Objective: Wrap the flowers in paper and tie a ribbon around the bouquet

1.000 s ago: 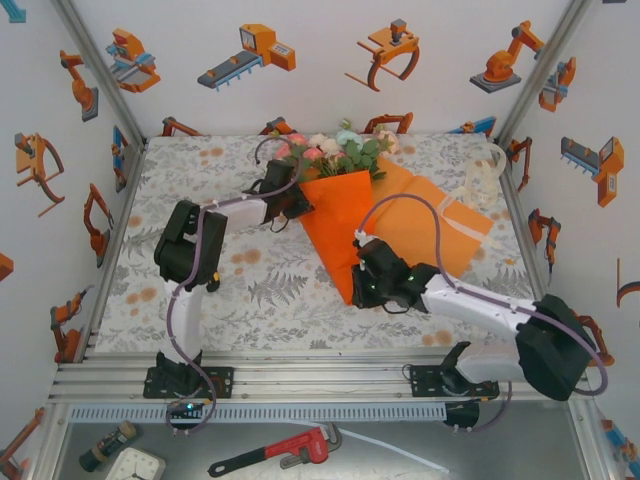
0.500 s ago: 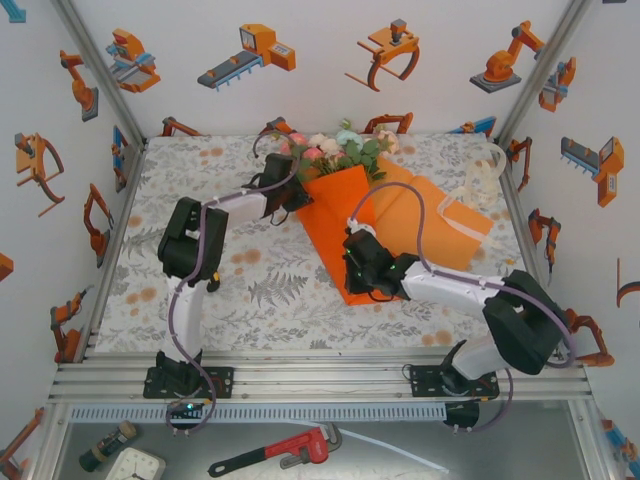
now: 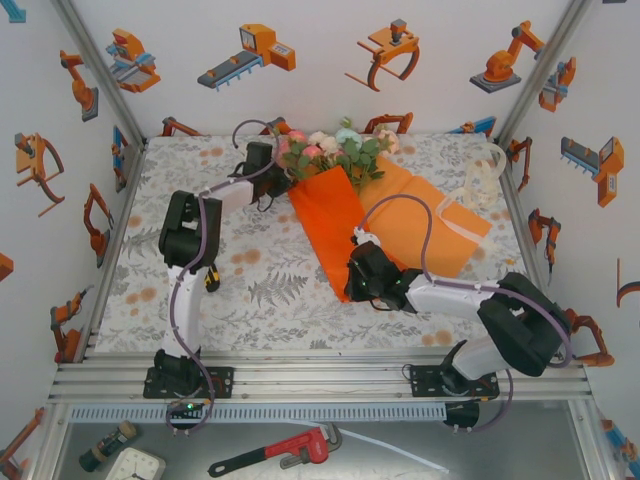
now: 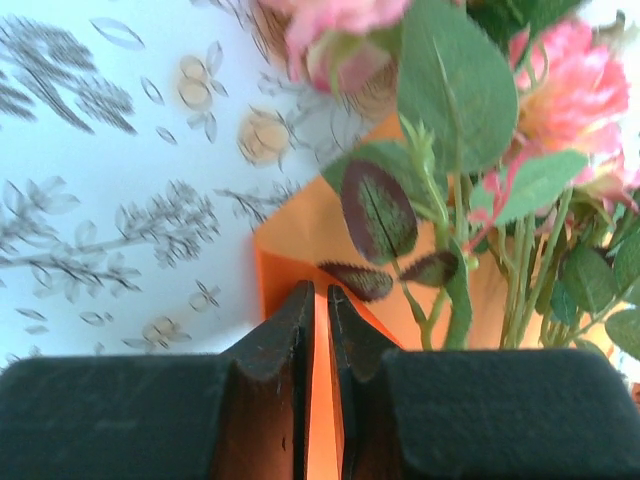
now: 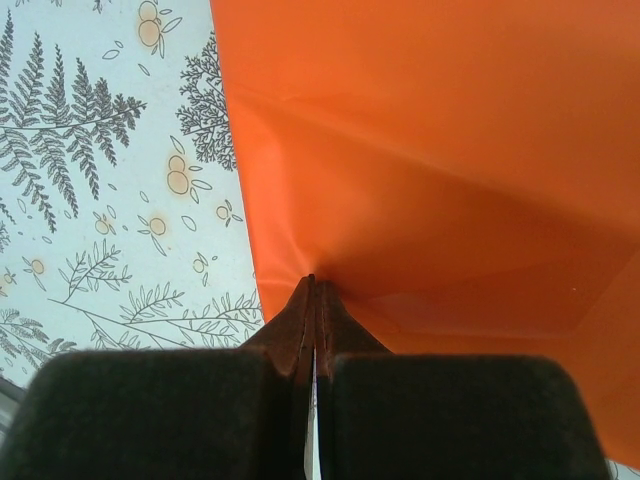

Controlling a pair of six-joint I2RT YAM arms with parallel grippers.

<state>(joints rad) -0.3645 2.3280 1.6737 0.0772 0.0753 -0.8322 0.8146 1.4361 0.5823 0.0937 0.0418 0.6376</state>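
1 paper round 1 bunch of flowers, jaws of 2 (left gripper, right gripper) tight on it

My overhead feed is bright and even, lit from above, with only soft, faint shadows beside the arms on the worktop. On my left wrist feed the cloth washes out to bluish white, the flowers are blurred, and the left gripper reads as a dark silhouette. My right wrist feed is sharper: the paper shows gentle shading, darkest along its creases near the right gripper.
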